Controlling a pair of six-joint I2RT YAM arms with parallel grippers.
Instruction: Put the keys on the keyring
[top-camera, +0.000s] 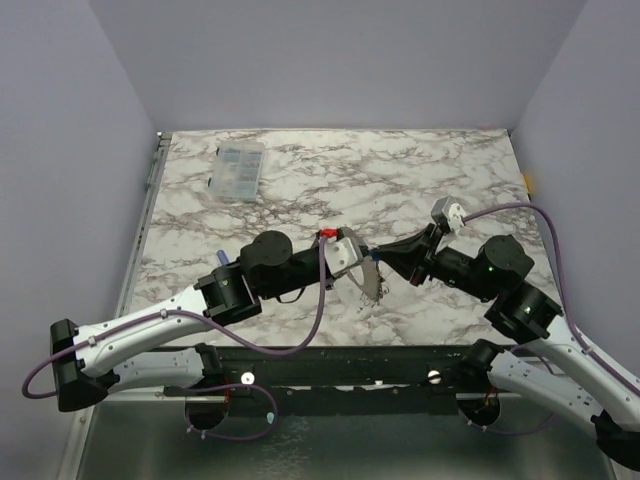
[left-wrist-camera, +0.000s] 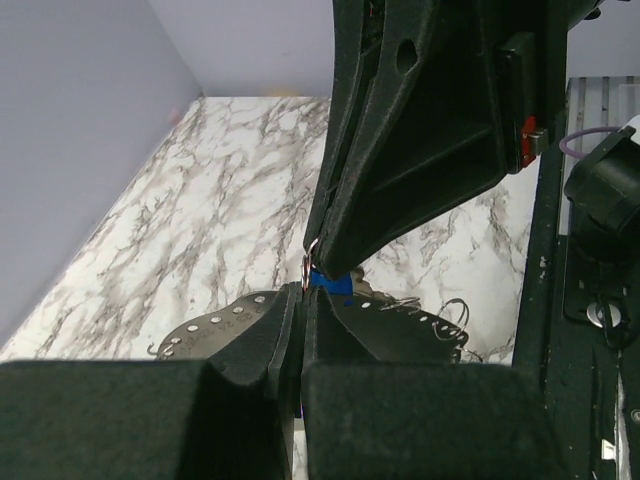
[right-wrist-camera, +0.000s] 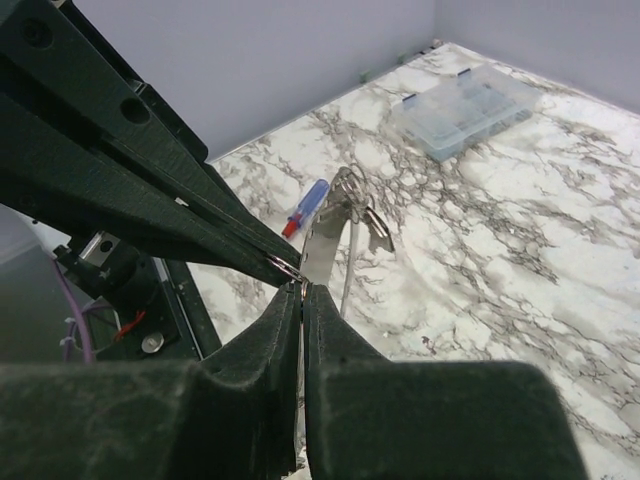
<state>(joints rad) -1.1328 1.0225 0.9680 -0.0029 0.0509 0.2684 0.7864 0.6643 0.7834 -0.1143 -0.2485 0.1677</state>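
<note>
keyring (top-camera: 372, 282) is dangling above the marble counter (top-camera: 450, 180) between the claws. left claw (left-wrist-camera: 303, 292) and right claw (right-wrist-camera: 303, 290) are both pinching shut, tip to tip, on its small metal ring (left-wrist-camera: 311, 262); blue-headed key (left-wrist-camera: 331, 286) is sitting just beside them.

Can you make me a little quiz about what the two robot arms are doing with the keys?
1. True or false: the tips of the left gripper and the right gripper are close together over the table.
2. Pick one: where is the clear plastic box?
A) on the far left part of the table
B) held in the right gripper
C) lying between the two arm bases
3. Fill in the missing word: the small plastic head of the key beside the fingertips is coloured ____.

Key: 1 true; 2 A; 3 blue.
</note>
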